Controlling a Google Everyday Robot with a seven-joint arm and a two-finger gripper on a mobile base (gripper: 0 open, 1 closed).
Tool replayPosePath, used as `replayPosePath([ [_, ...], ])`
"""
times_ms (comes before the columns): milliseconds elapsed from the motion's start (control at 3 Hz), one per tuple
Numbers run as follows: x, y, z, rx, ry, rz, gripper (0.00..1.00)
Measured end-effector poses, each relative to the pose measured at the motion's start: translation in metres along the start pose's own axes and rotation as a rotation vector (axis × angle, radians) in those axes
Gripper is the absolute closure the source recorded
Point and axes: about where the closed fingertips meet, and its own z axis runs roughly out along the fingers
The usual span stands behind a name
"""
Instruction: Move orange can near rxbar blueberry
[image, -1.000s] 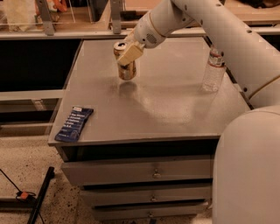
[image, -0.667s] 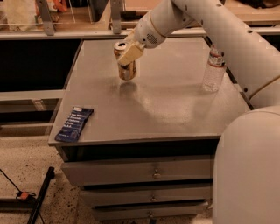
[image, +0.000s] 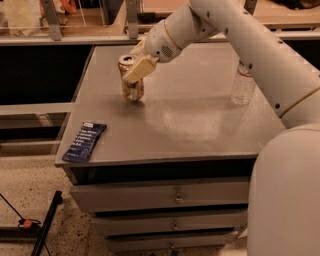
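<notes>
The orange can (image: 132, 86), orange-gold with a silver top, stands upright in the far left part of the grey table (image: 200, 125). My gripper (image: 136, 67) comes in from the upper right and is shut on the can's upper half, with one pale finger (image: 140, 69) across its front. I cannot tell whether the can's base touches the table. The rxbar blueberry (image: 85, 141), a flat dark-blue wrapper with white text, lies at the table's front left corner, well in front of the can and slightly to its left.
A clear plastic water bottle (image: 243, 82) stands at the right side of the table. My white arm (image: 260, 55) spans the upper right. Drawers (image: 175, 197) sit below the tabletop. A shelf edge (image: 30, 107) lies to the left, and a black bar (image: 45, 227) lies on the floor.
My gripper and the orange can it holds have shifted left and toward the table's front, closer to the rxbar. The bottle and the bar have not moved.
</notes>
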Motion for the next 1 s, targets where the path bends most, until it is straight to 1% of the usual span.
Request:
replayPosePath([
  [333,-0.007,0.031,0.013,-0.071,-0.017,-0.018,1.0],
  [667,-0.016,0.057,0.025,-0.131,-0.027,-0.052,1.0],
  [1000,-0.024,0.072,0.034,-0.181,-0.036,-0.091,0.82],
])
